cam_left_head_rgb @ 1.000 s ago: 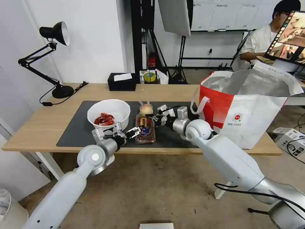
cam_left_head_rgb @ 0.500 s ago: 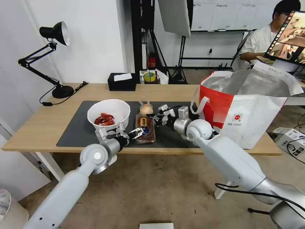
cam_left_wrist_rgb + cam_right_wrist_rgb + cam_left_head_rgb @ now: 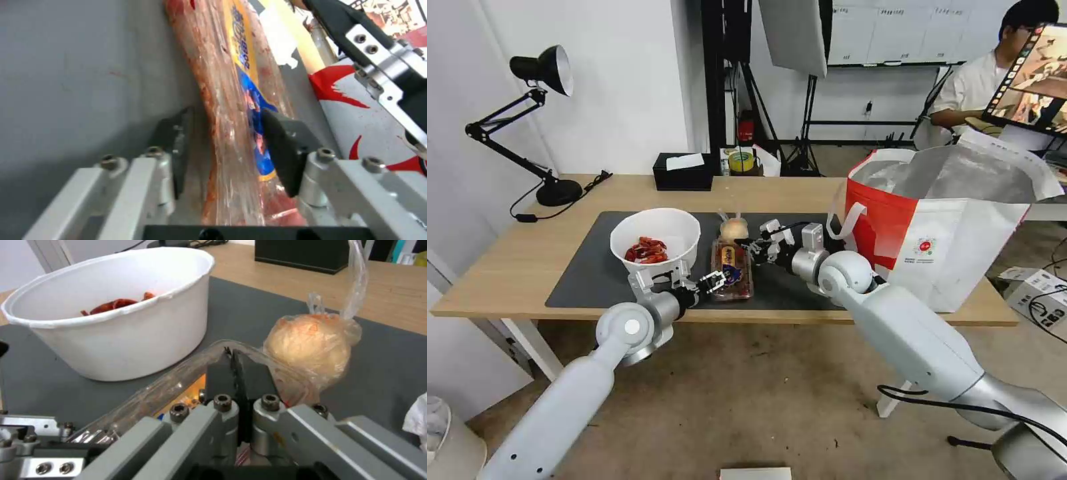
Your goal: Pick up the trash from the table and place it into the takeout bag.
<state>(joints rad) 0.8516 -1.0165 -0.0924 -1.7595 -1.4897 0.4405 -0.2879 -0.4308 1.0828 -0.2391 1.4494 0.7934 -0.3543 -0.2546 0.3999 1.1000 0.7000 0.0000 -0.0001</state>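
On the dark mat (image 3: 590, 267) of the table (image 3: 507, 263) lies the clear hinged tray (image 3: 732, 270), held at its far end. My left gripper (image 3: 712, 279) is closing its pads on either side of the tray's near end (image 3: 231, 83). My right gripper (image 3: 757, 248) is shut on the tray's thin far rim (image 3: 178, 383). The white bowl with red shells (image 3: 656, 243) stands to the left of the tray. The small clear bag with a tan lump (image 3: 307, 350) sits at the tray's far end. A bit of crumpled white tissue (image 3: 417, 421) lies beside the right gripper. The takeout bag (image 3: 954, 233) stands open on the right.
A black tissue box (image 3: 682, 172) and a roll of tape (image 3: 742, 161) sit at the table's back edge. A black desk lamp (image 3: 550, 133) stands at the back left. Bare wood lies left of the mat.
My left gripper has slid forward onto the tray's near end and its fingers have narrowed around it. The right gripper has kept its hold on the far rim.
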